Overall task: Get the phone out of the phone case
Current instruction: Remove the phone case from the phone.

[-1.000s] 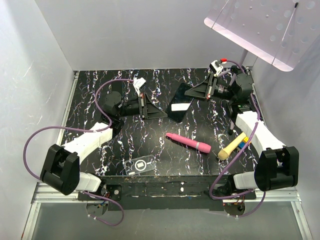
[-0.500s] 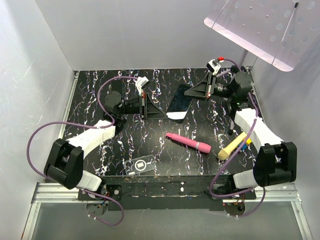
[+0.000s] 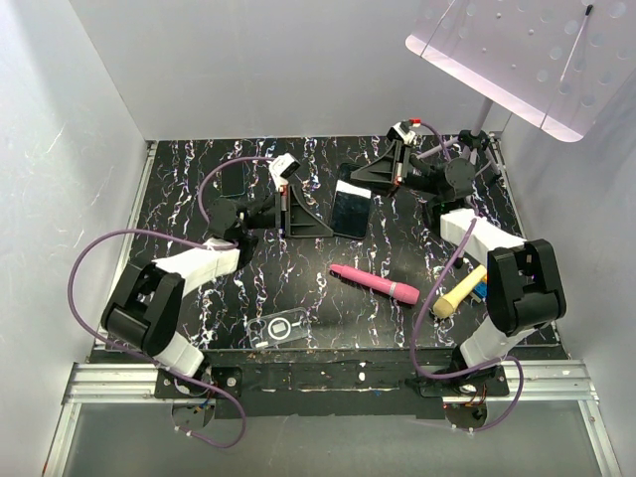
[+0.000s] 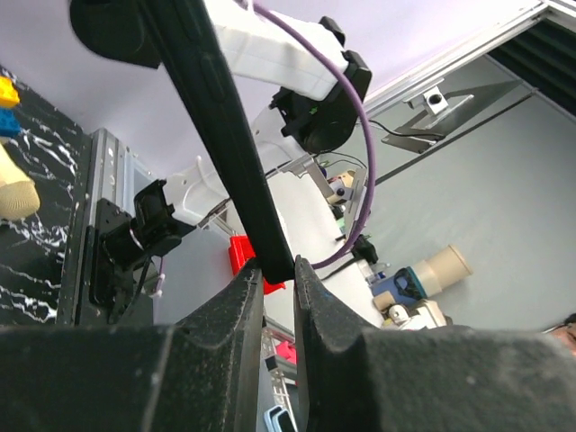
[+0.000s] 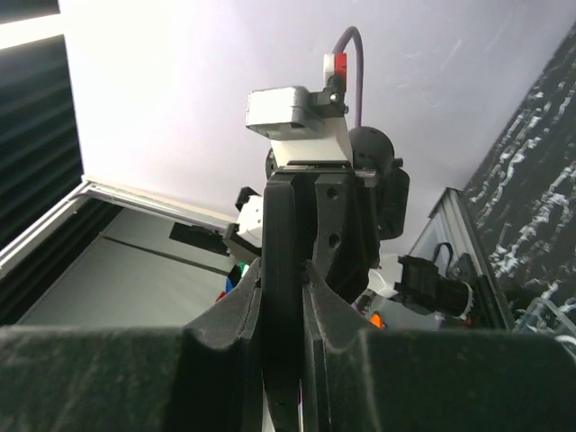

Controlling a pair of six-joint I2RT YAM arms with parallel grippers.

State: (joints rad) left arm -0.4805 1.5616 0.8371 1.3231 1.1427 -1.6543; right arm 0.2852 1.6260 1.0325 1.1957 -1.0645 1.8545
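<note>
Black marbled table (image 3: pixel 318 303), white walls around. Both my grippers are clamped on the phone (image 3: pixel 351 207), which is held up and roughly level over the far middle of the table. Left gripper (image 4: pixel 277 268) pinches one edge and right gripper (image 5: pixel 283 279) pinches another; both wrist views show the phone edge-on between the fingers. Phone case (image 3: pixel 281 328) lies flat by itself at the near edge, well apart. Pink stick (image 3: pixel 375 284) and yellow-handled tool (image 3: pixel 459 290) lie to the right.
</note>
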